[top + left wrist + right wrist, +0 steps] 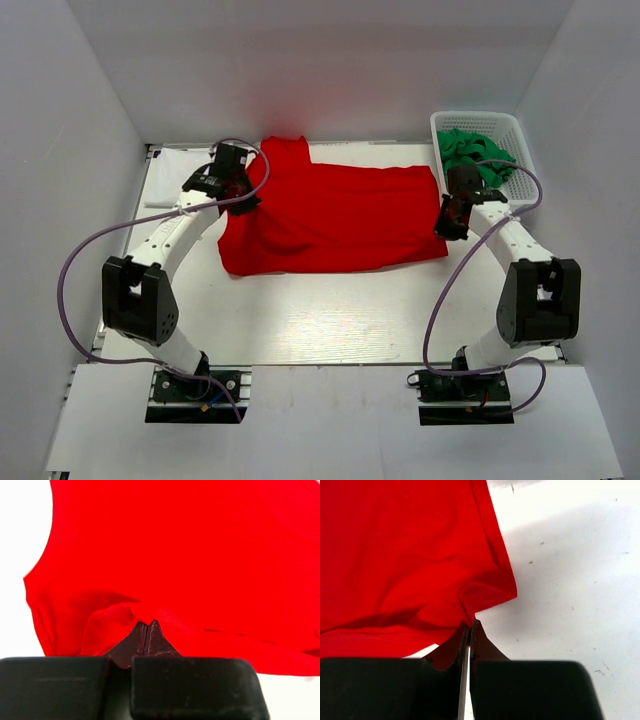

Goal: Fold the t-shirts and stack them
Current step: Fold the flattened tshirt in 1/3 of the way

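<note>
The red shirt (330, 215) is spread wide across the middle of the table (300, 330), long side running left to right. One sleeve points to the far edge, and the near hem is rumpled.

The left gripper (240, 196) is at the shirt's left edge. In the left wrist view its fingers (160, 642) are pressed together with a small fold of red cloth nipped between the tips. The cloth puckers where they bite and fans out smooth beyond.

The right gripper (450, 222) is at the shirt's right edge, near the near-right corner. In the right wrist view its fingers (487, 647) are closed to a hairline slit, and the corner of the shirt is gathered right at their tips in a creased bunch. The cloth seems pinched there, though the contact itself is hidden behind the tips. Bare table shows to the right of that corner.

Whether either pinched edge is raised off the table cannot be told.

The green shirts (470, 150) sit bunched in a white basket (478, 117) at the far right corner, just beyond the right gripper.
</note>
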{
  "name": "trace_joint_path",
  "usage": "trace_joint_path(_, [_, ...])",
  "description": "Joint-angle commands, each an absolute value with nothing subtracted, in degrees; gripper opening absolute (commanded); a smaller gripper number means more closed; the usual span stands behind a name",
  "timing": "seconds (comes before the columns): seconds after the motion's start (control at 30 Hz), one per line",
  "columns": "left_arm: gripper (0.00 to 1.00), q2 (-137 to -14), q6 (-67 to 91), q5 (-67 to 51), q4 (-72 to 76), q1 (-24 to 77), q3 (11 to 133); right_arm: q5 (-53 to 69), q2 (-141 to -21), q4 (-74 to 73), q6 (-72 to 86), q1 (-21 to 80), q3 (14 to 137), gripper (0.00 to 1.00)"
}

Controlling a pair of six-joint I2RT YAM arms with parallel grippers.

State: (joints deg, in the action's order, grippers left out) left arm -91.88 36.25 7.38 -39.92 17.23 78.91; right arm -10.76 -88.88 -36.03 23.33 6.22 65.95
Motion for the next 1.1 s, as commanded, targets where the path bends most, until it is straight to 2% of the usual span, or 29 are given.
trace_joint_path(0.0, [0.00, -92.6, 32.9, 8.6, -34.4, 16.6, 83.0, -13.0, -90.2, -35.9, 22.9, 6.1, 69.5, 0.00])
trace_joint_path(0.33, [0.00, -99.0, 29.0, 9.1, -31.4, 16.6, 89.3, -14.1, -95.7, -36.5, 22.3, 6.2, 74.5, 0.00])
trace_joint_path(0.67, [0.00, -110.9, 24.6, 10.9, -29.0, 16.1, 96.7, -16.7, -102.5, -36.3, 21.9, 5.9, 79.5, 0.00])
trace_joint_path(0.73, [0.00, -113.2, 24.6, 10.9, -30.1, 15.6, 100.3, -17.0, -103.7, -36.7, 21.6, 6.1, 81.1, 0.03])
trace_joint_path(0.77, [0.00, -115.4, 24.6, 10.9, -31.1, 15.6, 101.3, -17.2, -104.8, -36.7, 21.4, 6.1, 81.5, 0.11])
trace_joint_path(0.83, [0.00, -117.1, 24.6, 11.6, -32.8, 15.6, 104.5, -17.5, -105.2, -36.4, 21.6, 6.1, 82.6, 0.11])
trace_joint_path(0.87, [0.00, -117.7, 24.6, 12.2, -33.4, 15.0, 105.0, -17.7, -105.6, -36.0, 21.6, 6.1, 82.7, 0.23])
trace_joint_path(0.9, [0.00, -117.7, 25.1, 12.2, -33.4, 15.0, 105.0, -17.1, -105.7, -35.7, 21.4, 5.9, 82.8, 0.27])
trace_joint_path(0.93, [0.00, -117.7, 25.7, 12.2, -33.4, 15.0, 104.2, -16.5, -105.8, -35.8, 21.3, 6.1, 83.4, 0.28])
trace_joint_path(0.97, [0.00, -117.7, 25.8, 12.8, -32.9, 15.0, 102.9, -16.1, -105.6, -34.7, 21.1, 6.2, 83.5, 0.20])
trace_joint_path(1.07, [0.00, -116.2, 27.5, 14.0, -32.3, 14.5, 101.1, -15.2, -105.5, -34.2, 21.1, 6.2, 83.9, 0.22])
